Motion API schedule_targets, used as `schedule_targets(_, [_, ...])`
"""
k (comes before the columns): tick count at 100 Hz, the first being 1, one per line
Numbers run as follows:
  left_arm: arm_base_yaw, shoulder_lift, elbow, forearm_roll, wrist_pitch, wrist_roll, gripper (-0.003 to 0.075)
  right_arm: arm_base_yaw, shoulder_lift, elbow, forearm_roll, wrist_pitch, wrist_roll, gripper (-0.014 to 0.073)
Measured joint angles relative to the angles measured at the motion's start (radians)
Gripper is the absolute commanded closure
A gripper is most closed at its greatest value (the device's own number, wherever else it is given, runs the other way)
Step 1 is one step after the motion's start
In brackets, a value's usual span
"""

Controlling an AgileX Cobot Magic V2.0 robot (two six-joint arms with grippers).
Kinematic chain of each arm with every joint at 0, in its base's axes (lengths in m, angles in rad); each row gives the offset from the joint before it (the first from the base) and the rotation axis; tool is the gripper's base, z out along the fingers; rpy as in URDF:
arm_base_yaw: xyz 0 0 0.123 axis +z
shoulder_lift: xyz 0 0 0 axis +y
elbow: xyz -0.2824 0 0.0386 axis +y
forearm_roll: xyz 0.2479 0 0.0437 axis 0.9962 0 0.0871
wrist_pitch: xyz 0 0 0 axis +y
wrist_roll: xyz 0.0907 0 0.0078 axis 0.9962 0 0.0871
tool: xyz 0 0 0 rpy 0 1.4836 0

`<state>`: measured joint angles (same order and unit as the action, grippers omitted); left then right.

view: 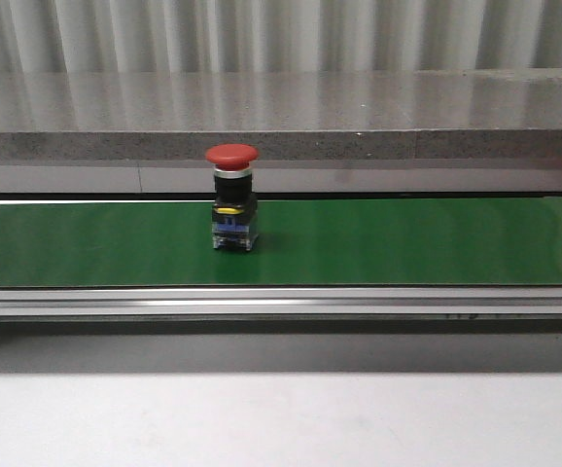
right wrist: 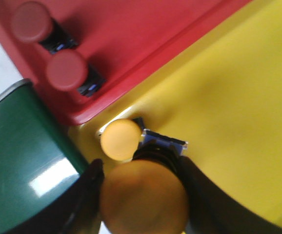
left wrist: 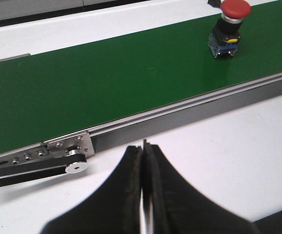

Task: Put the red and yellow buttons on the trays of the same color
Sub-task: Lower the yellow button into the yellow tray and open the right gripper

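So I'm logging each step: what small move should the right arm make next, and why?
Probably lower a little and open the right pincer. It grips a round yellow-capped push button over the yellow plastic tray, where another yellow button already sits.

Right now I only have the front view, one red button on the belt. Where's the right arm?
Observer: Over the yellow tray, right fingers clamped on a yellow button.
Operator: Anything sorted already?
Observer: Two red buttons sit on the red tray.
Operator: And the left fingers?
Observer: The left fingers are shut, empty, above the white table beside the belt.
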<state>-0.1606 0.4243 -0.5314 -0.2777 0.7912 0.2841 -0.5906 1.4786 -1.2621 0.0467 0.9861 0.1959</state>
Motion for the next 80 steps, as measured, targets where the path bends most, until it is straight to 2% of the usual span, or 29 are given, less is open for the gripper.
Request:
schedule_targets(22, [0.0, 0.0, 0.0, 0.0, 0.0, 0.0, 0.074, -0.077, 0.045, 0.04, -0.002, -0.066, 0.038, 0.0429])
schedule_targets(80, [0.0, 0.0, 0.0, 0.0, 0.0, 0.0, 0.074, -0.08, 0.269, 0.044, 0.082, -0.249, 0.059, 0.0429])
